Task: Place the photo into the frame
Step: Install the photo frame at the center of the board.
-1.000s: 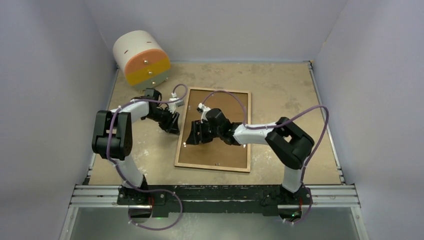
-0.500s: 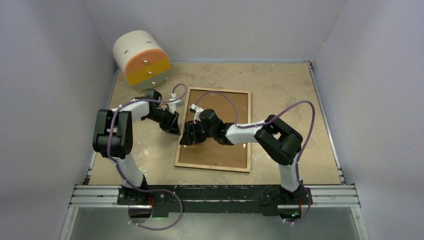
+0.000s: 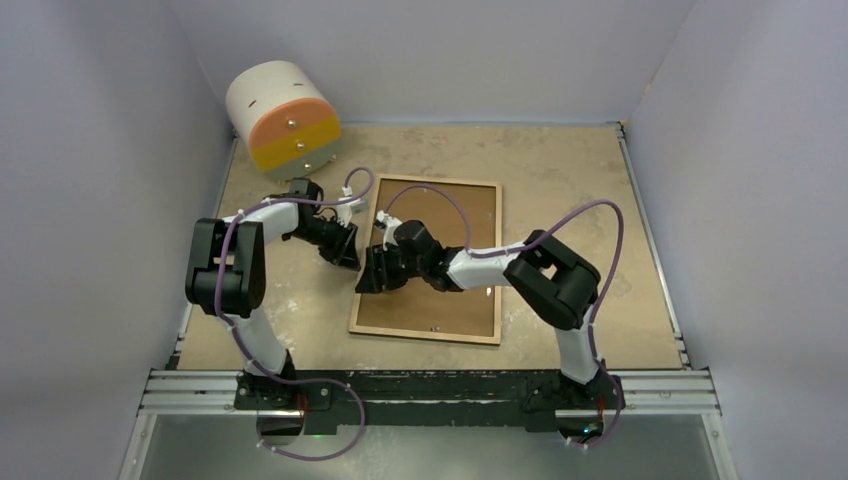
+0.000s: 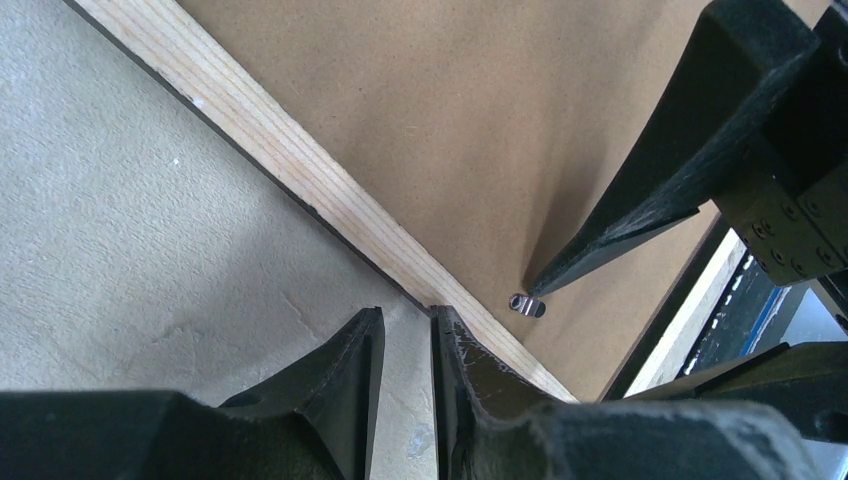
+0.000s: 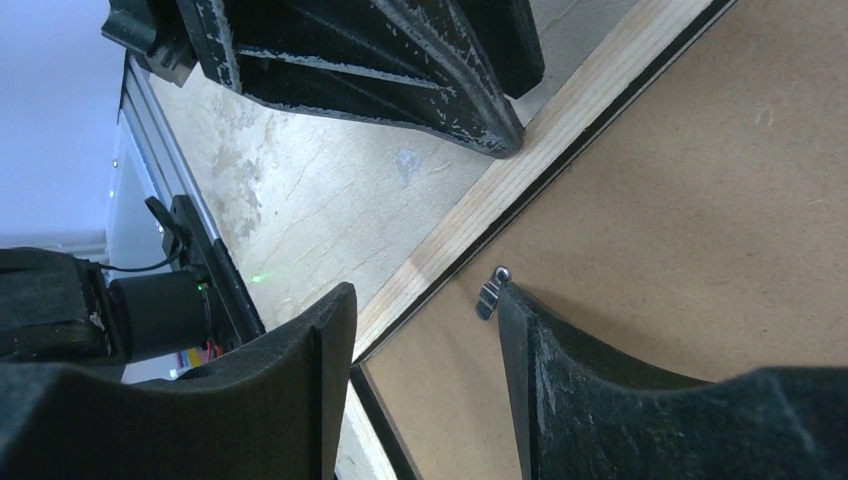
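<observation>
Left tool [image 4: 408, 310], fingers nearly together with nothing between them, rests at the left wooden rim of the frame [image 3: 425, 336]. The frame lies back-up at mid-surface [image 3: 560, 200], brown backing panel [image 3: 440, 305] seated. Right tool [image 5: 422, 288] is spread, one fingertip at a metal clip [image 5: 487, 298].

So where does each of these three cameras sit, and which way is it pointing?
Top: fixed above and behind, looking down on the table and frame; the left arm and right arm show.
Left wrist: on the left arm, looking down past its own fingers at the frame's wooden rim; a right-arm finger intrudes.
Right wrist: on the right arm, looking down between its own fingers at that rim; the left end effector shows at top.
Shared: both wrist views show the metal clip.
</observation>
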Robot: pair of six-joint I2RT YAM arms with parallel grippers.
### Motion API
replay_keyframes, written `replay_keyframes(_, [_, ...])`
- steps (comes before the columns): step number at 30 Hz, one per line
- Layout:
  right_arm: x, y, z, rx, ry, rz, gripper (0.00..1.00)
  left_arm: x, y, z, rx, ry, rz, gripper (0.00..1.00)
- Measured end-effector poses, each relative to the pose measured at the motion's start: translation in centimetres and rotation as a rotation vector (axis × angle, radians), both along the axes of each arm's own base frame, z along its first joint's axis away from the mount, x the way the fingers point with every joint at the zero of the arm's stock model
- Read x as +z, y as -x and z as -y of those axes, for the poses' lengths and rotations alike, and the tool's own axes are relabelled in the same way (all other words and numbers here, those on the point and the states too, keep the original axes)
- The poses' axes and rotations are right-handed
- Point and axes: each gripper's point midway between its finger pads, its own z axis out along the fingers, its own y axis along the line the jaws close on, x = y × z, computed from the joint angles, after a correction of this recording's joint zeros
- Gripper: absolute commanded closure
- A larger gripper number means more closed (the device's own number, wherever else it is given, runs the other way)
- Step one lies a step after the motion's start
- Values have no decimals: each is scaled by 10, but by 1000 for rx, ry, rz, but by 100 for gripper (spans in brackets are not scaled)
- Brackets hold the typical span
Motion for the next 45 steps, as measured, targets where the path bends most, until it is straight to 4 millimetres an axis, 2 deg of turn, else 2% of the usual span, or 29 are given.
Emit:
replay_keyframes(13, [0,4,-12,28,-12,-14,44,0,0,0,0,0,-1,75])
replay_keyframes(21, [0,5,-13,28,-10,-15,44,0,0,0,0,0,-1,76])
replay_keyframes(27, [2,6,-11,31,-4,-21,38,1,0,0,0,-4,-2,76])
replay_keyframes(30, [11,9,-6,29,1,-24,34,2,-3,-2,4,-16,7,77])
replay_keyframes(34, [41,6,-5,24,-47,10,35,5,-12,-3,19,-26,24,77])
replay_keyframes(38, [53,1,-7,18,-80,34,37,7,-18,-2,33,-22,37,78])
replay_keyframes(41, [46,3,-4,15,-71,24,37,8,-19,-2,35,-22,40,79])
replay_keyframes(45, [25,6,1,12,-35,-9,38,8,-19,-2,38,-21,38,79])
